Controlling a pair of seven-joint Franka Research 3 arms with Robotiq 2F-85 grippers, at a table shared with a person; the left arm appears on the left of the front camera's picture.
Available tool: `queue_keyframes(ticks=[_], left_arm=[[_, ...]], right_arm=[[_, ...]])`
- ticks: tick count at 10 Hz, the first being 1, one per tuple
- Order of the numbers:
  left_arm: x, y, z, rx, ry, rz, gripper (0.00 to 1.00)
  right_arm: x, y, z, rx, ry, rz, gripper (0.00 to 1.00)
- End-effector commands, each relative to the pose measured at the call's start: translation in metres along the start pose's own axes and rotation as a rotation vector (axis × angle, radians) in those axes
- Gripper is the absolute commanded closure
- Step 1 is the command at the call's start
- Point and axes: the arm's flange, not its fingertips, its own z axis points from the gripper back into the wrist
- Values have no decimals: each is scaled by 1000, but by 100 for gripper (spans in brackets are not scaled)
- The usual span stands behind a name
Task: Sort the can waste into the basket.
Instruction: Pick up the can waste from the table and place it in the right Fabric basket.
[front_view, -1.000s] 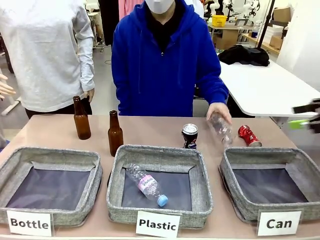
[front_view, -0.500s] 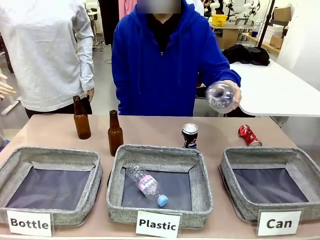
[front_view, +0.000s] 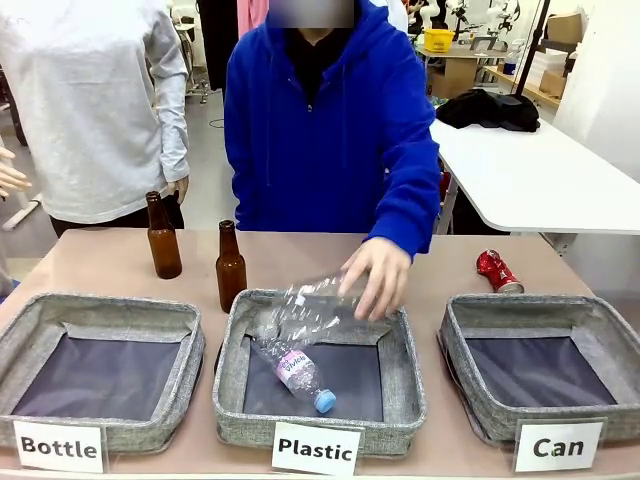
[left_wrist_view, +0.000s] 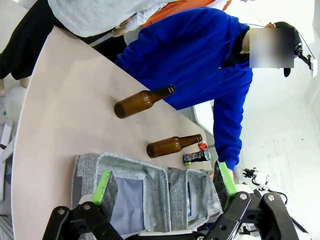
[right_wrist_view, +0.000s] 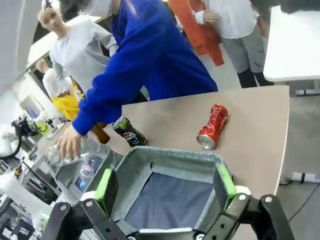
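The red crushed can (front_view: 497, 271) lies on its side on the table, just behind the grey "Can" basket (front_view: 520, 308), which has nothing in it. In the right wrist view the red can (right_wrist_view: 212, 127) and the upright black can (right_wrist_view: 129, 132) sit beyond the basket's (right_wrist_view: 170, 157) far rim. My right gripper (right_wrist_view: 166, 185) hangs open above that basket, holding nothing. My left gripper (left_wrist_view: 164, 182) is open too, high over the left baskets, with the black can (left_wrist_view: 196, 157) far off. The person's hand hides the black can in the front view.
The person's hand (front_view: 378, 275) lowers a clear plastic bottle (front_view: 310, 305) into the "Plastic" basket (front_view: 405, 385), where another clear bottle (front_view: 292, 370) lies. Two brown bottles (front_view: 163, 240) (front_view: 230, 268) stand behind the "Bottle" basket (front_view: 100, 310).
The person lifted the clear bottle from beside the red can and carried it left to the Plastic basket. My right gripper has left the front view's right edge.
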Motion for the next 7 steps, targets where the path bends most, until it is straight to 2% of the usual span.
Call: queue_keyframes(ticks=[1,4,7], left_arm=[[-1,0,-1,-11,-6,-2,0],[-1,0,-1,-11,-6,-2,0],[-1,0,-1,-11,-6,-2,0]], right_arm=[[-2,41,-46,-32,36,112,0],[36,69,-144,42,256,321,0],[51,100,-230,120,394,531,0]])
